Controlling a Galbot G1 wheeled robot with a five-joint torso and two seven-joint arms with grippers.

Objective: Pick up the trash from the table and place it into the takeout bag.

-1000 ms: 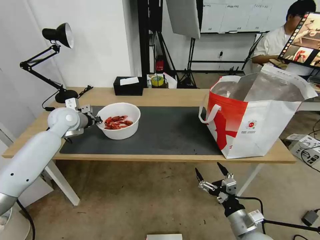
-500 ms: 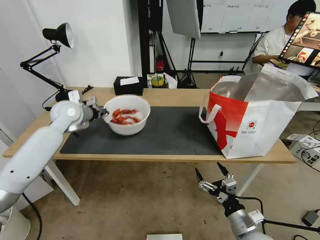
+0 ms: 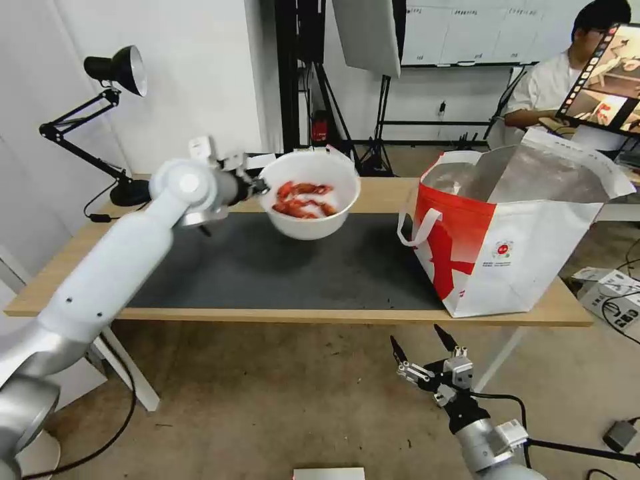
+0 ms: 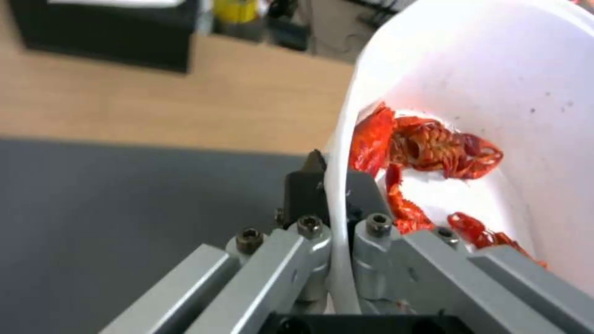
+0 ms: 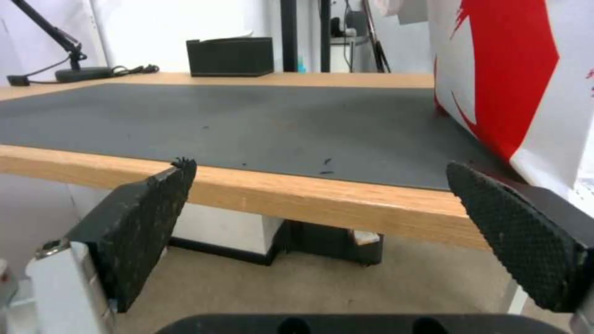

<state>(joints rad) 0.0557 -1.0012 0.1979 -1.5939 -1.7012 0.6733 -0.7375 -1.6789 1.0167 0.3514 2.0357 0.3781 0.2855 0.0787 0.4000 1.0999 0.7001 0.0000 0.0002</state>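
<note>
The left end effector [image 3: 257,189] pinched the rim of the white bowl [image 3: 310,194], held above the counter [image 3: 373,193] — light, stiff, but prone to tilt and spill shells. Right end effector [image 3: 427,347] hung open in front of the counter edge — idle.

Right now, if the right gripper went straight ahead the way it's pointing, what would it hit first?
Probably the front edge of the table. The right gripper hangs open about level with the tabletop, aimed at that wooden edge, with the takeout bag above and to one side. Depth is uncertain.

Left hand [image 3: 261,187] clamped, right hand [image 3: 424,344] agape.
</note>
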